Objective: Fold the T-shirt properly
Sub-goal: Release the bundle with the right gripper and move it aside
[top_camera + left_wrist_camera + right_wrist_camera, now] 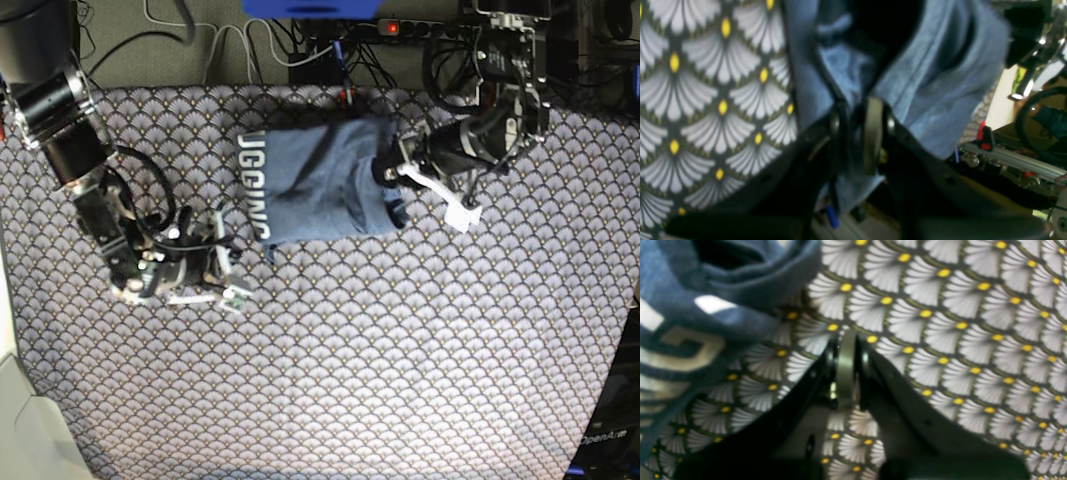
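T-shirt [320, 180]: slate-blue, bunched into a rough rectangle near the far edge of the tablecloth [400, 350], about midway between its left and right sides. White block lettering reading down the shirt's left border in the base view, plain cloth over the rest. Partly lifted at the right end, folds hanging loose there in the left wrist view [933, 83].

Left gripper [385, 170]: at the shirt's right end, jaws nearly together with a thin fold of the blue cloth pinched between them [860, 133]; cloth bunched around the fingertips, more of it trailing below.

Right gripper [235, 275]: low over bare scallop-patterned cloth, just off the shirt's near-left corner, apart from it. Jaws pressed fully together, pads meeting, nothing between them [845, 340]. Lettered edge of the shirt [683, 340] at the left of the right wrist view, rumpled, not touching the fingers.

Cables and a power strip [390, 28] beyond the far edge.
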`<state>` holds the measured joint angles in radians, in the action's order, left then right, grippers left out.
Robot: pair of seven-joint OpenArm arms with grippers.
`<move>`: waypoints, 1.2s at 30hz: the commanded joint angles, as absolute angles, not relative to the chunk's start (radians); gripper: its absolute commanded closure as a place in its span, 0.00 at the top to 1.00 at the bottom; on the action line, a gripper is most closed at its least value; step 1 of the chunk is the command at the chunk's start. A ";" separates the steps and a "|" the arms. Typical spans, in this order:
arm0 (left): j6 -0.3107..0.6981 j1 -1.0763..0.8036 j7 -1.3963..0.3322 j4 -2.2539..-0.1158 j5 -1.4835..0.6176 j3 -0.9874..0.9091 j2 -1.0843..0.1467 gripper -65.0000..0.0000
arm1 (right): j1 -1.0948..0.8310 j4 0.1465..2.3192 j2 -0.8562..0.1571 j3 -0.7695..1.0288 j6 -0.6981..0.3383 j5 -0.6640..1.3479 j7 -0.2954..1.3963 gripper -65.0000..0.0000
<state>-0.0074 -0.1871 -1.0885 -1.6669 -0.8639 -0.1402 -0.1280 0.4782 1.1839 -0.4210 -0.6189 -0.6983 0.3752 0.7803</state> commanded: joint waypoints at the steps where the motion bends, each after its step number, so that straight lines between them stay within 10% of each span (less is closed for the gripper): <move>1: -0.004 -0.174 -1.089 -1.685 -0.888 -0.142 -0.133 0.14 | 0.506 1.199 -0.444 -0.587 -0.698 0.377 0.765 0.00; 19: -0.007 -0.475 -1.090 -1.893 -0.889 -0.231 -0.194 0.01 | 0.302 1.331 -0.495 -0.438 -0.698 0.377 0.765 0.00; 36: -0.028 -0.387 -1.081 -1.753 -0.878 -0.085 -0.117 0.00 | 0.180 1.391 -0.493 -0.410 -0.698 0.377 0.765 0.00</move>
